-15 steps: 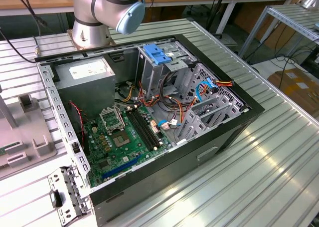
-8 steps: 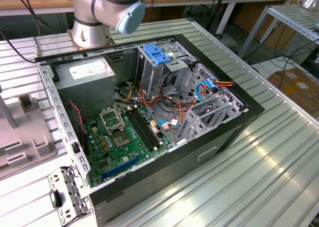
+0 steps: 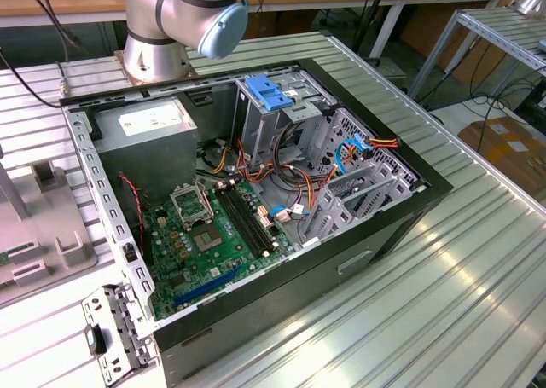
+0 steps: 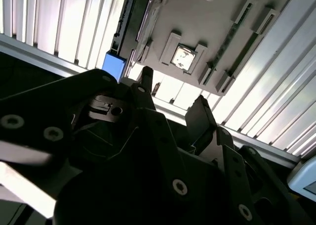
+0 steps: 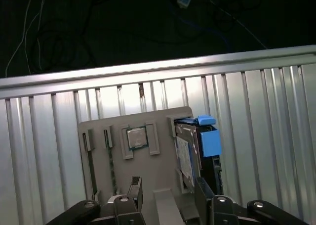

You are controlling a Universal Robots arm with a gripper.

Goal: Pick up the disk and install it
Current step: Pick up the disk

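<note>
The disk (image 5: 186, 153) stands on edge in a slot of the grey holder tray (image 5: 158, 175), right beside a processor chip (image 5: 137, 137), with its blue side rail (image 5: 211, 142) on the side away from the chip. The gripper (image 5: 168, 200) hovers over the tray, half open with nothing between its fingers (image 5: 135, 194) and not touching the disk. It looks like a stiff metal slab, fairly hefty, smooth-faced and probably shock-sensitive. Pinching across the two flat faces near the upper edge seems safest, clear of the plastic rail.
</note>
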